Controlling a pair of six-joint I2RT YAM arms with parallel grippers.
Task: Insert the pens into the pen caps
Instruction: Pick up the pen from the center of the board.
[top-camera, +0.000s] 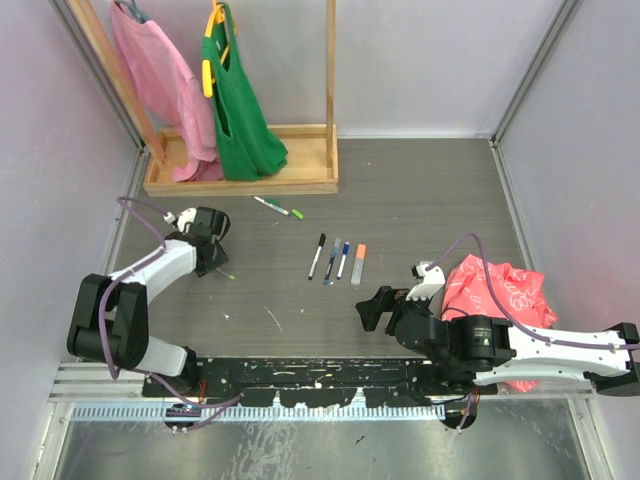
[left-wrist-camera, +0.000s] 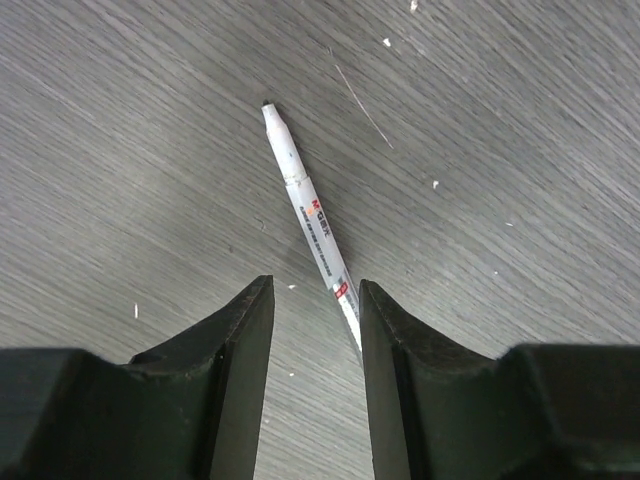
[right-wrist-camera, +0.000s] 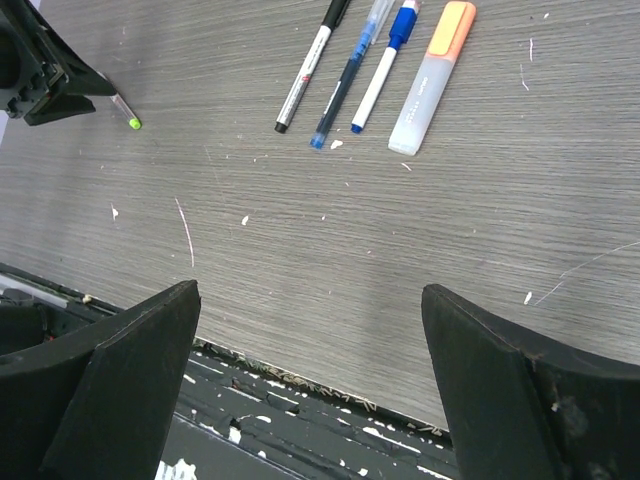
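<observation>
Closing from here looks risky to me. The pen (left-wrist-camera: 308, 210) does not run down the middle of the left gripper (left-wrist-camera: 315, 292) but slants across the gap, and its rear end slips out of sight beside one finger (left-wrist-camera: 385, 330) while the other finger stands clear of it. If the jaws shut like that, the clear finger would sweep the thin barrel sideways. The pen could then roll, pivot on the table (left-wrist-camera: 120, 150), or be pinched crooked near its very end, leaving a long lever that wobbles when aimed at a cap. No cap shows beside this pen, so a carry seems needed, and a weak hold could drop it on the way. The left gripper's jaws stand a little apart, the gap narrow yet wider than the barrel. The pen is not clamped, and I cannot tell whether it touches the one finger. It seems to lie at the left of the table, well apart from the black pen (right-wrist-camera: 303, 80) and orange marker (right-wrist-camera: 432, 80) in the middle row. The right gripper (right-wrist-camera: 310, 295) is spread wide near that row, holding and touching nothing.
</observation>
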